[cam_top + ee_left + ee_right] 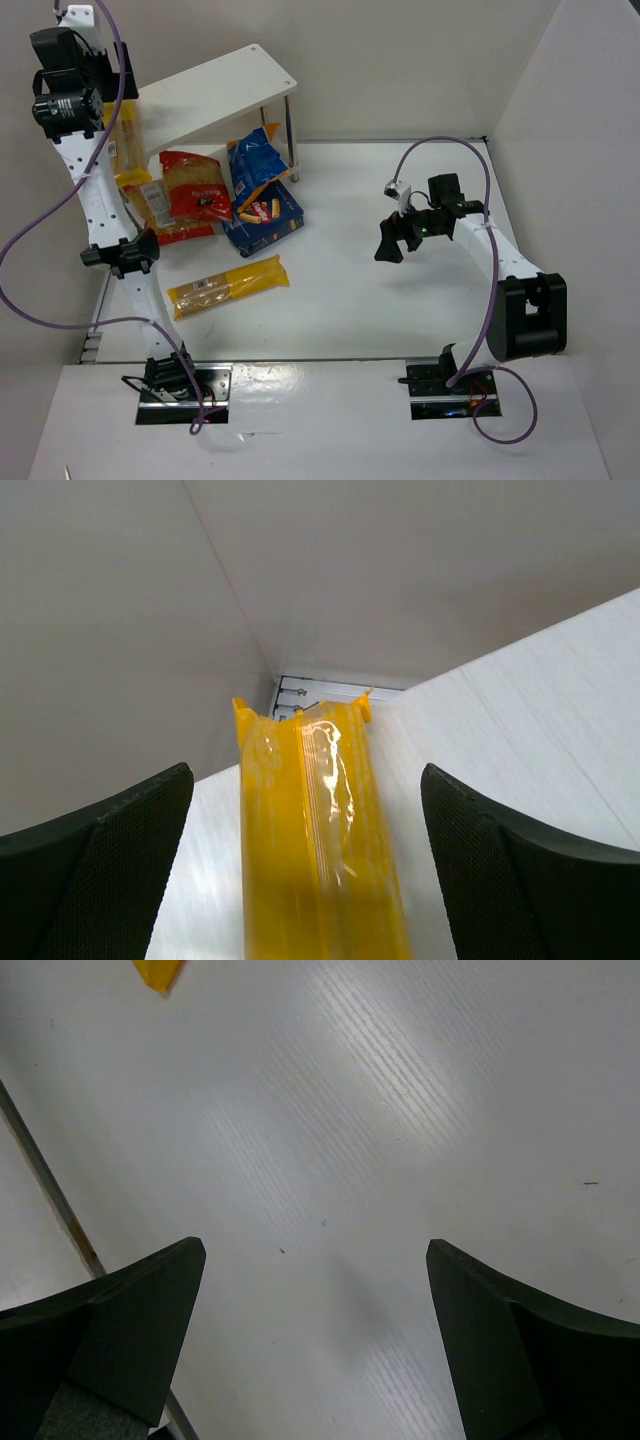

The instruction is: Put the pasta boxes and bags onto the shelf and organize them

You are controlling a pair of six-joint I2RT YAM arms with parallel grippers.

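My left gripper [118,95] is raised at the left end of the white shelf [215,85]. In the left wrist view it [308,780] is open, and a long yellow spaghetti pack [320,840] lies on a white surface between the fingers without touching them; the pack also shows in the top view [127,150]. Below the shelf front lie a red bag [195,185], a blue bag [258,160], a dark-blue box [265,215] and a second yellow spaghetti pack [228,285]. My right gripper [392,240] is open and empty over bare table [316,1250].
Walls close in the table at the back, left and right. More packs lie half under the red bag [160,210]. A yellow pack tip [158,973] and a thin dark strip [50,1195] show in the right wrist view.
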